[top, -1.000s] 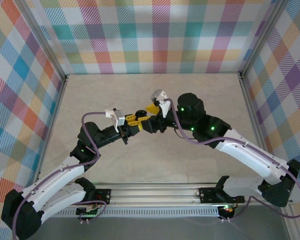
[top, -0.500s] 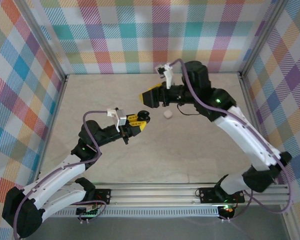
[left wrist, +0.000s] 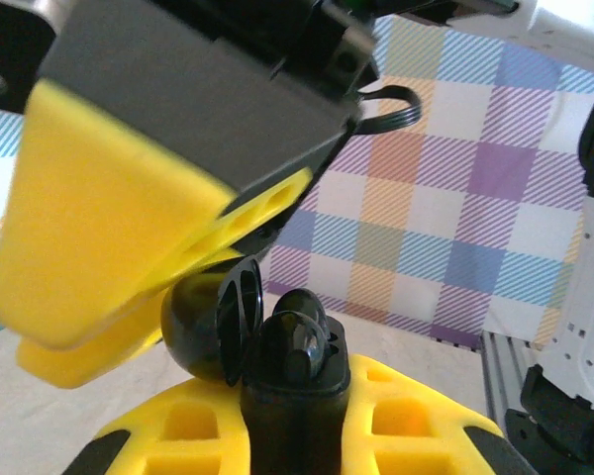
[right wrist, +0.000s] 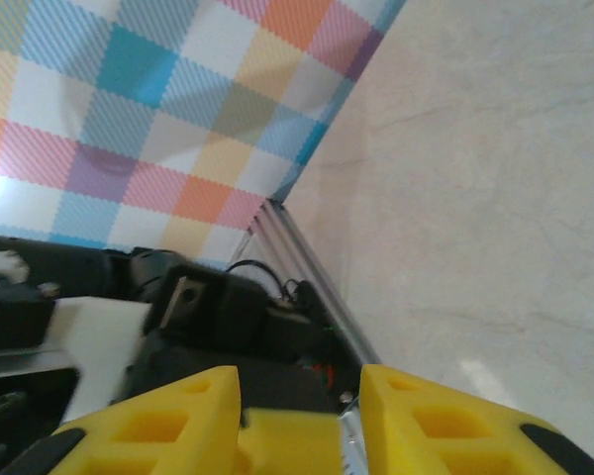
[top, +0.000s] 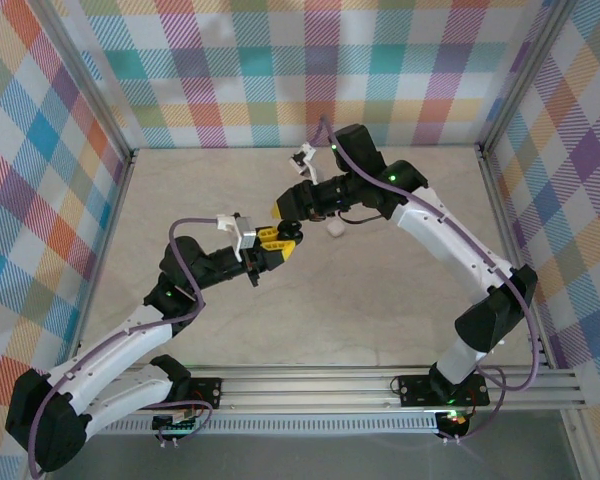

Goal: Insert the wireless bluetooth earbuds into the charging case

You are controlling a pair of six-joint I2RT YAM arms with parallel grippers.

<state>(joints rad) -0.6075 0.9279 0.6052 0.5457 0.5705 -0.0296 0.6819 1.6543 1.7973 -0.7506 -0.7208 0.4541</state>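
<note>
At frame centre, left gripper [top: 277, 240] clamps the glossy black open charging case [left wrist: 292, 396]; right gripper [top: 280, 210], jaws apart, might knock it loose.

We read no lettering, label, brand or number anywhere, not even on the glossy black plastic charging case [left wrist: 293, 406].

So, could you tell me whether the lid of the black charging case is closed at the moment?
No, the lid of the black charging case stands hinged open to its side, leaving the top uncovered.
</note>
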